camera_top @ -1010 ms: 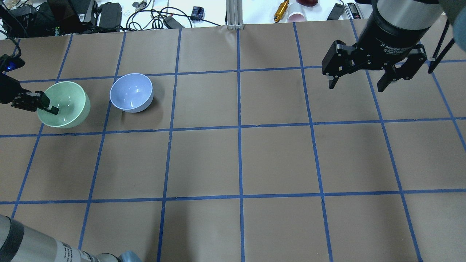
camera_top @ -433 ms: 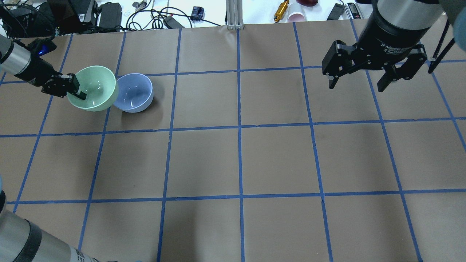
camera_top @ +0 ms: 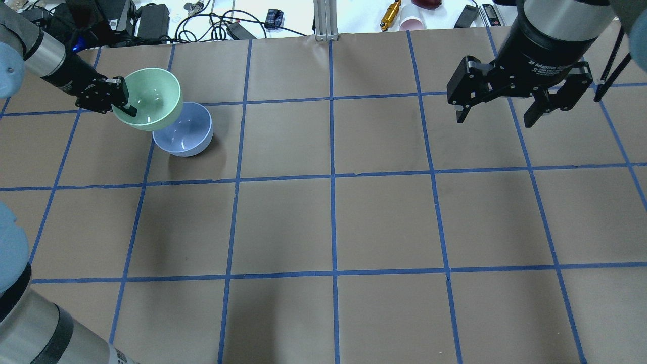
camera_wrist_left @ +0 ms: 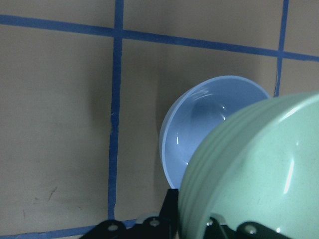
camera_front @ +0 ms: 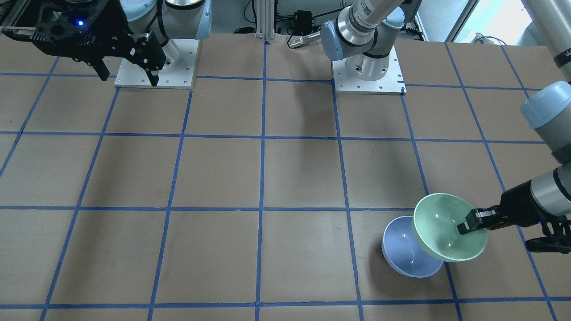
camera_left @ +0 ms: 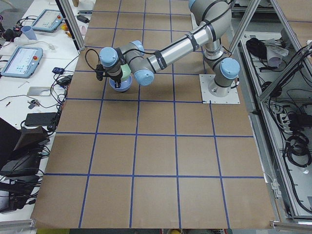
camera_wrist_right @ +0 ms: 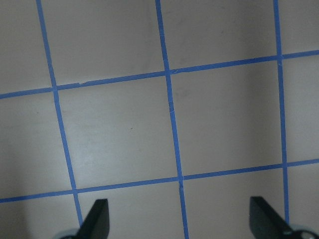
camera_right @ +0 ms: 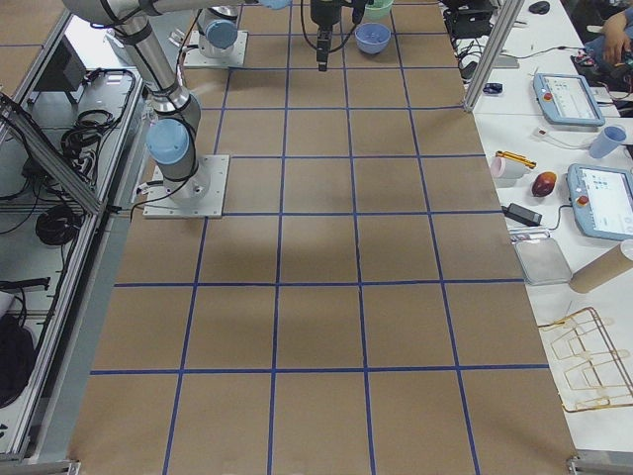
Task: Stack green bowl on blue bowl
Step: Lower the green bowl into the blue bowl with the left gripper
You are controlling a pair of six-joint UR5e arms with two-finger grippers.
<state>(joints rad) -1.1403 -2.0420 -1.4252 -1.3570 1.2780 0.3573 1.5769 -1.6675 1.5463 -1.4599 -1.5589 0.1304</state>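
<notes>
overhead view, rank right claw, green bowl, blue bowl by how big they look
1. right claw, by far.
2. green bowl, slightly; but held nearer the camera, hiding part of blue bowl, so unsure.
3. blue bowl.

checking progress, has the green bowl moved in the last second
Yes. The green bowl moved right and away from the robot, from beside the blue bowl to overlapping its rim.

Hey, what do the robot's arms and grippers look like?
Both arms, the left arm and right arm, are silver tubes with pale-blue joint caps. The left gripper and right gripper are black and two-fingered; the right's wrist collar carries white lettering.
</notes>
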